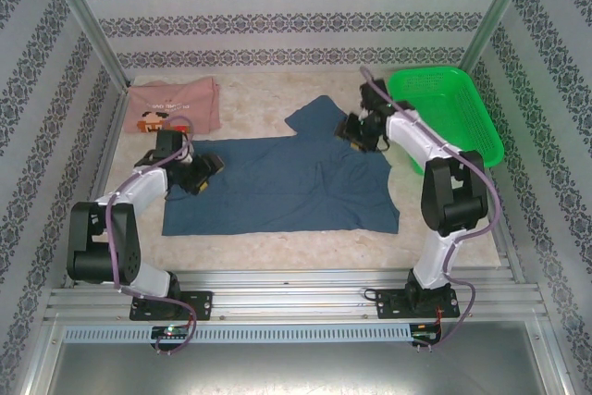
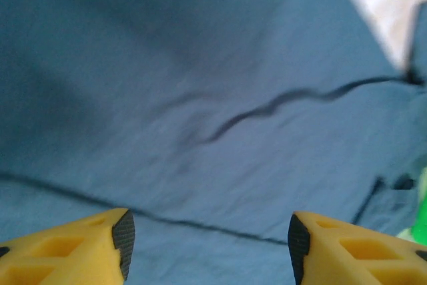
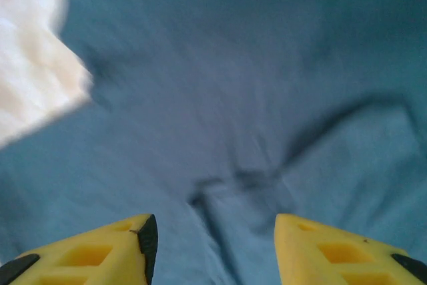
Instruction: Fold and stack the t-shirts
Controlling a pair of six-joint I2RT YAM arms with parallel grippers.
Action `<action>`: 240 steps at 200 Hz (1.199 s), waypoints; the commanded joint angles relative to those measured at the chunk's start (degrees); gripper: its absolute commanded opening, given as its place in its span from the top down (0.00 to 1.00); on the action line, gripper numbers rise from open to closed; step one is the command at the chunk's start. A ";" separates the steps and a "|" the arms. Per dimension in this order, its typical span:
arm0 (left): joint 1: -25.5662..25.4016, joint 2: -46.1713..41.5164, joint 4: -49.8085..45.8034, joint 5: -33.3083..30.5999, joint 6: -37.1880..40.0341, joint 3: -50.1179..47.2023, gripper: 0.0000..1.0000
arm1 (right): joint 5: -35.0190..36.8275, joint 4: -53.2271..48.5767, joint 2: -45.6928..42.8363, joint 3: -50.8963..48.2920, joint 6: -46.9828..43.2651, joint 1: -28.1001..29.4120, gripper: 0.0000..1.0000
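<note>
The table [image 1: 277,252] carries the slate-blue t-shirt [image 1: 277,187] at its middle, seemingly half-folded. The pink t-shirt [image 1: 176,104] lies folded at the far left corner, so stacking remains. My left end effector [image 1: 205,176] and right end effector [image 1: 356,131] hover open over the blue cloth.

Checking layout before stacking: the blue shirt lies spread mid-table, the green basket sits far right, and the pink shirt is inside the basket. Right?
No: the pink shirt lies on the table at the far left, not inside the green basket, as the top external view shows. The blue shirt is spread mid-table and the basket sits far right.
</note>
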 commanded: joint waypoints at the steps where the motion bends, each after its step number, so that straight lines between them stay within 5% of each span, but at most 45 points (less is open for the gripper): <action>1: -0.96 0.51 1.50 -3.10 -3.62 -1.68 0.37 | 0.06 3.33 -1.35 -8.08 3.92 1.94 0.50; 81: 0.47 -5.65 -5.27 -14.42 -6.49 -14.26 0.35 | 10.98 -3.51 -5.28 -20.49 4.49 6.48 0.50; 155: 2.41 -15.92 -10.23 -14.49 -8.85 -20.37 0.33 | 12.41 -1.39 -12.59 -32.46 10.28 11.64 0.49; 199: 2.35 -23.13 -15.37 -15.86 -7.96 -11.73 0.22 | 12.60 -5.79 -16.16 -22.03 4.53 11.29 0.45; 240: 2.79 -11.34 -17.77 -14.43 4.64 8.26 0.12 | 7.78 -10.20 -10.85 -1.72 -13.41 5.62 0.36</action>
